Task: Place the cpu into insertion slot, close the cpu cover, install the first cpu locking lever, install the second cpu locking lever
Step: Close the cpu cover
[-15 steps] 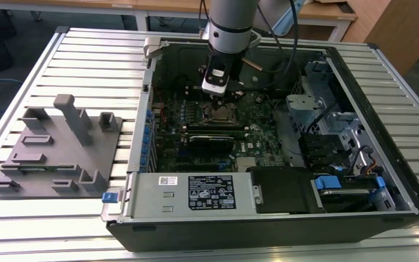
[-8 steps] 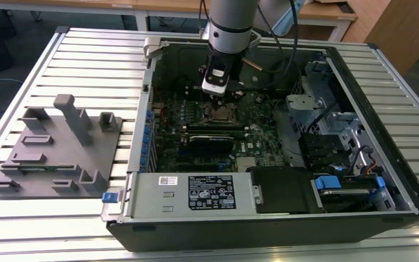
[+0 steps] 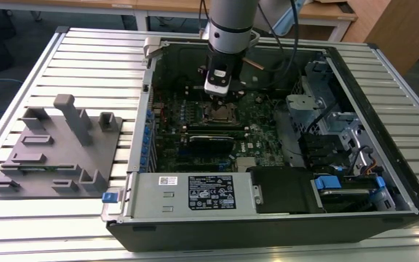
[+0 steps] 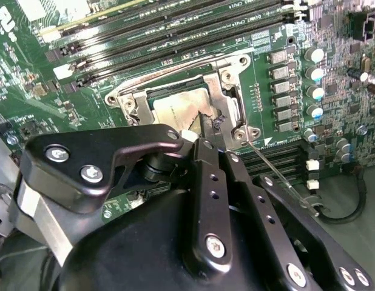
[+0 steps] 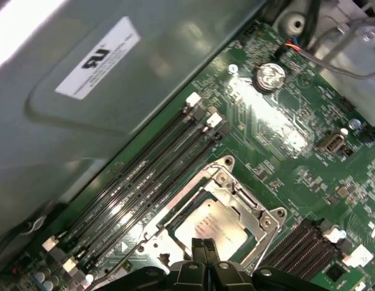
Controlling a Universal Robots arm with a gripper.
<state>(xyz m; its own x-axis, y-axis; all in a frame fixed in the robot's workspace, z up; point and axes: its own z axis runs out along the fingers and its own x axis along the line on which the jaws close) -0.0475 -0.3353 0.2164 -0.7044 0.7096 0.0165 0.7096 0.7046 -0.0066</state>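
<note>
In both wrist views the cpu (image 5: 213, 225) lies in the insertion slot (image 4: 128, 97), its pale silver face (image 4: 180, 109) showing through the cut-out. The cpu cover (image 5: 261, 220) lies flat over it as a dull metal frame (image 4: 227, 91). My gripper (image 5: 204, 247) hangs just above the socket's edge with its two black fingers (image 5: 196, 250) pressed together, shut on nothing I can see. A thin wire locking lever (image 4: 278, 177) runs out from the socket's corner, away from the frame. In the exterior view the gripper (image 3: 220, 100) stands over the socket (image 3: 220, 113) inside the open case.
Long black memory slots (image 5: 145, 182) run beside the socket, with more on its other side (image 5: 303, 239). The case wall (image 5: 114, 91) rises close by. A labelled power supply box (image 3: 195, 192) sits at the case's front, and a grey fixture block (image 3: 57, 147) stands at the exterior view's left.
</note>
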